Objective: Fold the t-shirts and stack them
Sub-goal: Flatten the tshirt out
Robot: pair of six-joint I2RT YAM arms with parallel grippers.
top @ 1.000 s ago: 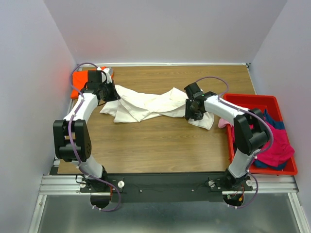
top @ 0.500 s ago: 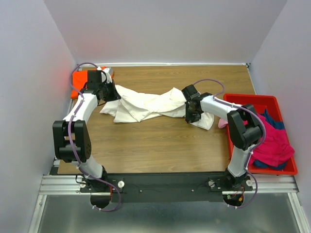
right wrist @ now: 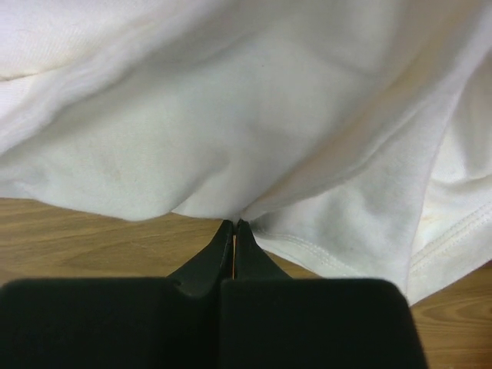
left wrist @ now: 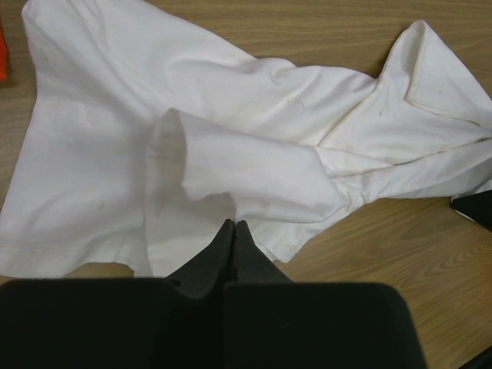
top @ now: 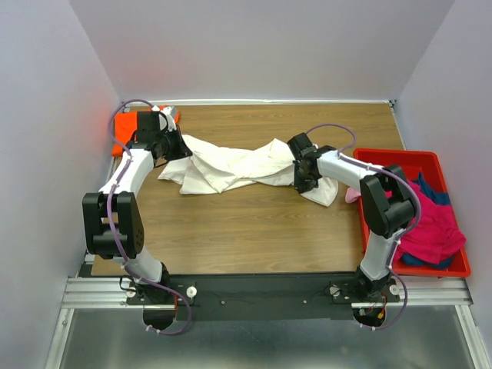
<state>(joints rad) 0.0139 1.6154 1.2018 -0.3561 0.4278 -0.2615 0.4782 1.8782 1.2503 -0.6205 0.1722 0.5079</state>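
Right gripper [right wrist: 234,223] just closed, joining left gripper [left wrist: 233,223] pinching the one cream-white t-shirt [top: 231,165].

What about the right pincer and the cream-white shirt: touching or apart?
Touching. The right wrist view shows the right pincer shut, with a fold of the cream-white shirt pinched between its tips, no gap showing.

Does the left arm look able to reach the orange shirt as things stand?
Probably yes for reach: the orange shirt lies right beside the left end effector, with nothing between. But that end effector is shut on the cream-white shirt.
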